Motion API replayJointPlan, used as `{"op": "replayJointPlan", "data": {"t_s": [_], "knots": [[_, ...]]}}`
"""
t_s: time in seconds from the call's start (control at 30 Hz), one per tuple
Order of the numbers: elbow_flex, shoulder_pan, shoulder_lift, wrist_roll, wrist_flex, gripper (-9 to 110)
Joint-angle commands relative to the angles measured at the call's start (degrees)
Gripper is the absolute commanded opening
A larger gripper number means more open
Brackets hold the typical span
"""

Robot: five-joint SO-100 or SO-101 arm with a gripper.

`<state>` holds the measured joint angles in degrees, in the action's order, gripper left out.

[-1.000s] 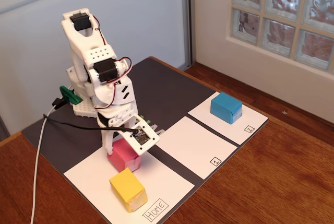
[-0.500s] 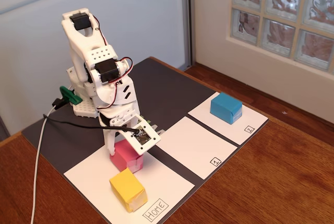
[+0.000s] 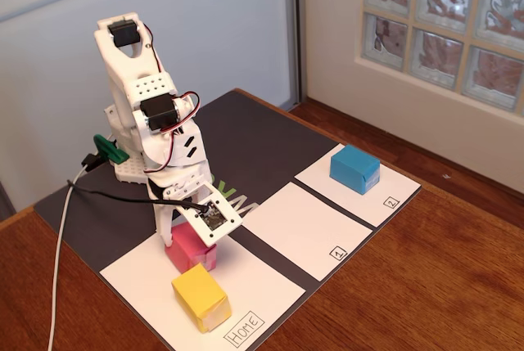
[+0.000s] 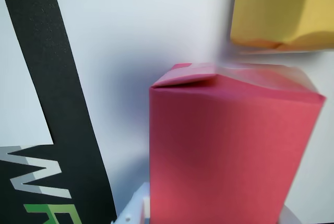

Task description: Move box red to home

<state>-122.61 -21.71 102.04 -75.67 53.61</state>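
The box red sits low over the big white home sheet, at the sheet's far side; whether it touches the paper I cannot tell. My gripper reaches down from above and is shut on the box. In the wrist view a white finger presses the box's left side, and the right finger is mostly hidden. The hand-lettered label marks the sheet's near corner.
A yellow block lies on the home sheet just in front of the red box. A blue block stands on the sheet marked 2. Sheet 1 is bare. A white cable trails off the black mat.
The arm has swung slightly to the left in the fixed view, carrying the red box a little left and nearer the yellow block. The other blocks have not moved.
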Motion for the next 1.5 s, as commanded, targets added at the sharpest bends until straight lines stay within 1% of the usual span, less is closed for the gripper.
{"op": "replayJointPlan", "data": {"t_s": [0.0, 0.33, 0.47, 0.53, 0.67, 0.8, 1.47], "knots": [[-1.14, -0.7, 0.53, -0.09, -2.29, 0], [-2.46, -0.53, 0.62, -0.79, -3.96, 1], [-2.64, -0.7, 0.44, -0.79, -4.31, 17], [-2.81, -0.7, 0.35, -0.62, -4.57, 23], [-2.81, -0.7, 0.79, -0.88, -4.66, 31], [-2.81, -0.62, 2.11, -1.14, -4.66, 36], [-2.9, 0.09, 10.37, -3.08, -3.08, 37]]}}
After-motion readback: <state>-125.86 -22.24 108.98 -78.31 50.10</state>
